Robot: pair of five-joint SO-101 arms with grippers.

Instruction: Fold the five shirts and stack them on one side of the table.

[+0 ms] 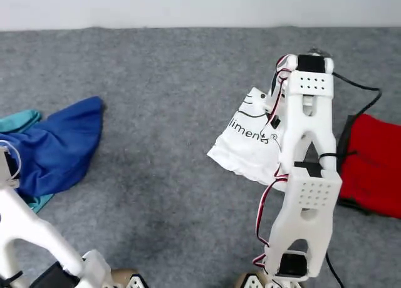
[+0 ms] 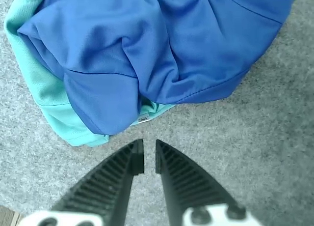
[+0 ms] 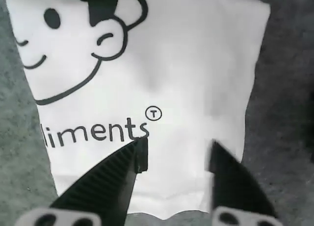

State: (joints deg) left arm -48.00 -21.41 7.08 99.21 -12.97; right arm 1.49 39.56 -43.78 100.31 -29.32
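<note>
From the high view, you had a crumpled blue satin-like shirt (image 1: 62, 144) at the left edge of the grey carpeted table (image 1: 156, 81), lying on top of a teal mesh shirt (image 1: 19, 120). A white shirt with black print (image 1: 247, 144) lay right of centre, partly under your white right arm (image 1: 307, 175). A folded red shirt (image 1: 376, 156) sat at the right edge, just beside that arm. Your left arm (image 1: 25, 228) stood at the lower left, next to the blue heap.

In the left wrist view, your left gripper (image 2: 149, 150) was clenched to a thin slit and held nothing. It hung over bare carpet just beside the blue shirt (image 2: 171, 49) and the teal one (image 2: 49, 93) peeking out beneath it.

In the right wrist view, your right gripper (image 3: 177, 155) was released, its black jaws spread wide over the white shirt (image 3: 196, 64), near its hem and below the printed cartoon face (image 3: 73, 39). You gripped no cloth.
</note>
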